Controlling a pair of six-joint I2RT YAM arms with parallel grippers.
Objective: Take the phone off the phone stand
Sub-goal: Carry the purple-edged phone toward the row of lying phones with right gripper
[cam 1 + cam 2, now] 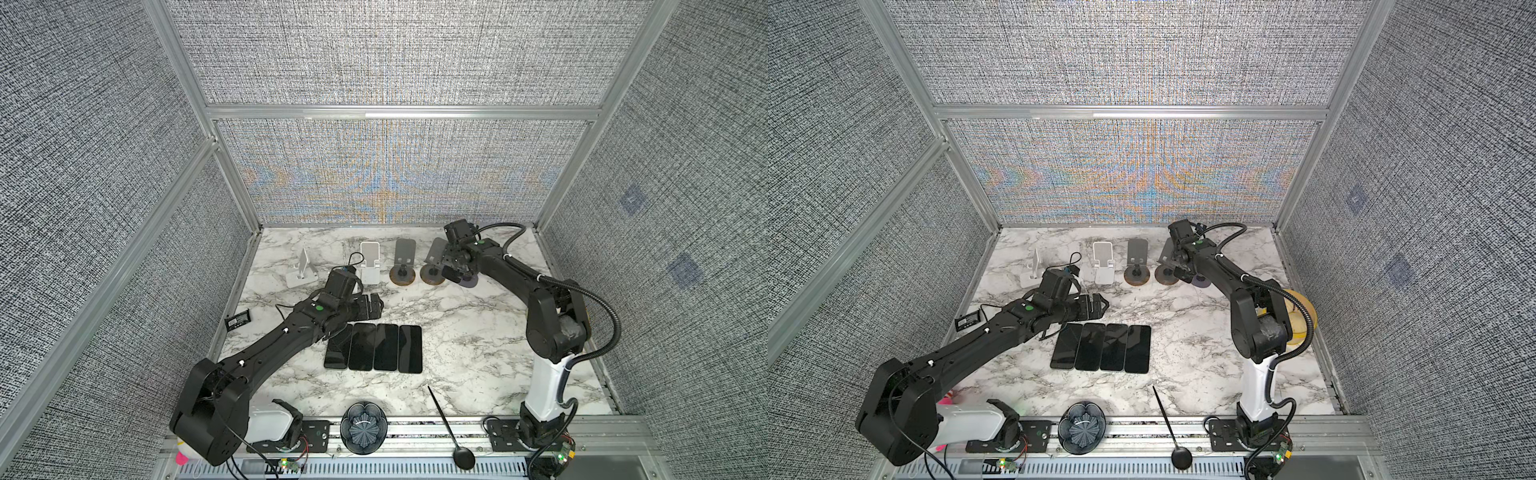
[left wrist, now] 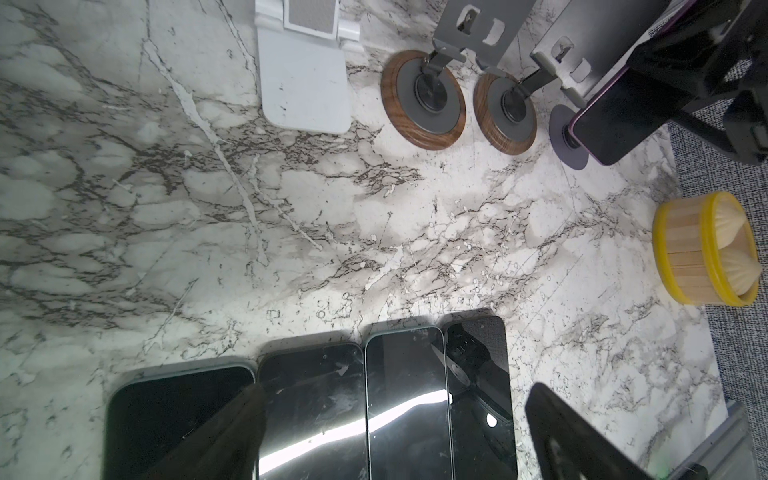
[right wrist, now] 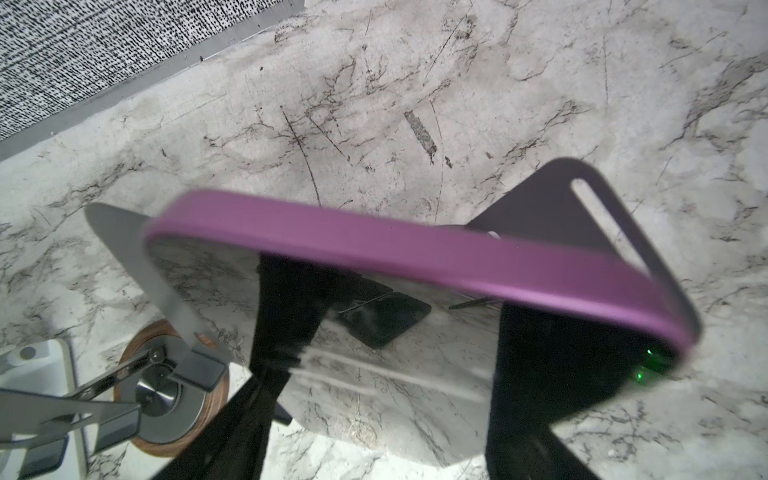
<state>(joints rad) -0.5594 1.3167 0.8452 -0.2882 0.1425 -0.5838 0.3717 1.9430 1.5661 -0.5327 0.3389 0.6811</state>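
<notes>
Marble table (image 1: pixel 478 332). A row of stands runs along the far edge.
- Right gripper (image 3: pixel 415 328): jaws clamped on the purple-edged phone (image 3: pixel 415 249), toward the far right corner. The phone is tilted, its top edge in front of the purple-grey phone stand (image 3: pixel 540 199). The view is blurred, so I cannot tell if its lower end still sits in the stand's lip.
- Close neighbours: two grey stands on wood-rimmed discs (image 1: pixel 403 251) stand just beside it toward the table's middle. The nearer one's plate almost touches the phone's side in the right wrist view.
- Further along the far edge: a white folding stand (image 1: pixel 370 259), then a white angled stand (image 1: pixel 302 270) toward the far left corner.
- Left gripper (image 1: pixel 374 306): jaws spread wide with nothing between them, hovering over the far ends of four flat handsets (image 1: pixel 385 348), which lie side by side mid-table.
- Right edge: a yellow-rimmed wooden tub (image 2: pixel 685 253), well apart from the phone.
- Near edge: a dark bowl (image 1: pixel 364 432) and a black spoon (image 1: pixel 446 419).
- Left edge: a small black device (image 1: pixel 237 322).
</notes>
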